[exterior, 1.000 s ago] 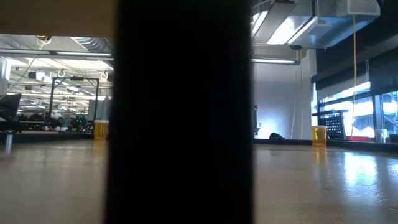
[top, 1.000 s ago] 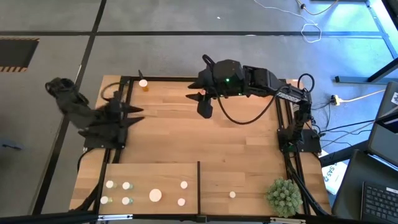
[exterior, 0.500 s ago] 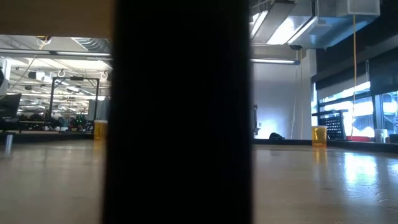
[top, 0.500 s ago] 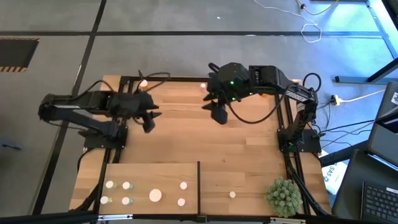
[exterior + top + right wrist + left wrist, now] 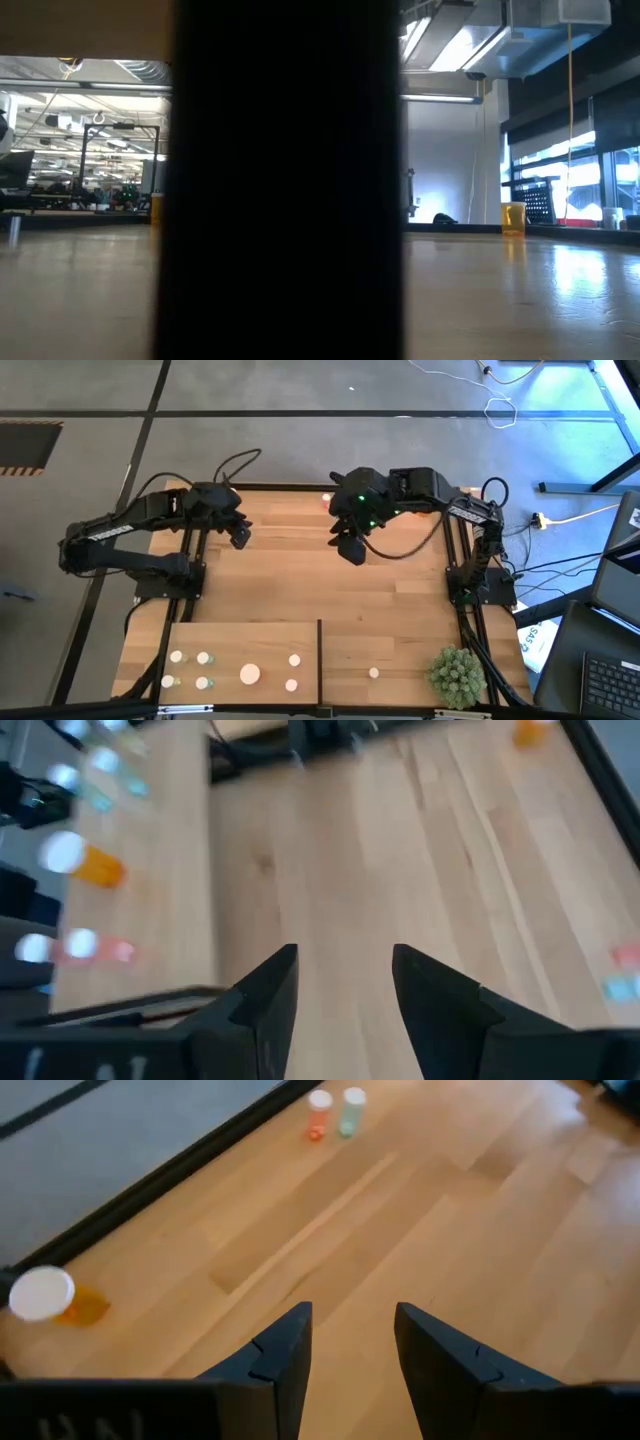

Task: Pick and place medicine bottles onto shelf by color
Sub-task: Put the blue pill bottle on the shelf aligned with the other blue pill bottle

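The left gripper (image 5: pixel 241 538) and the right gripper (image 5: pixel 350 548) are both hovering near the table's far edge, jaws apart and holding nothing. Several bottles (image 5: pixel 204 659) are standing on the shelf (image 5: pixel 240 635) at the near edge. An orange bottle (image 5: pixel 45 1296) and a red-and-green pair (image 5: pixel 335 1111) are waiting by the far edge. They are probably light, stiff, smooth and easily tipped; gripping across the round body is looking safest. A dark upright (image 5: pixel 285 180) is blocking most of the low view, and label details are not showing.
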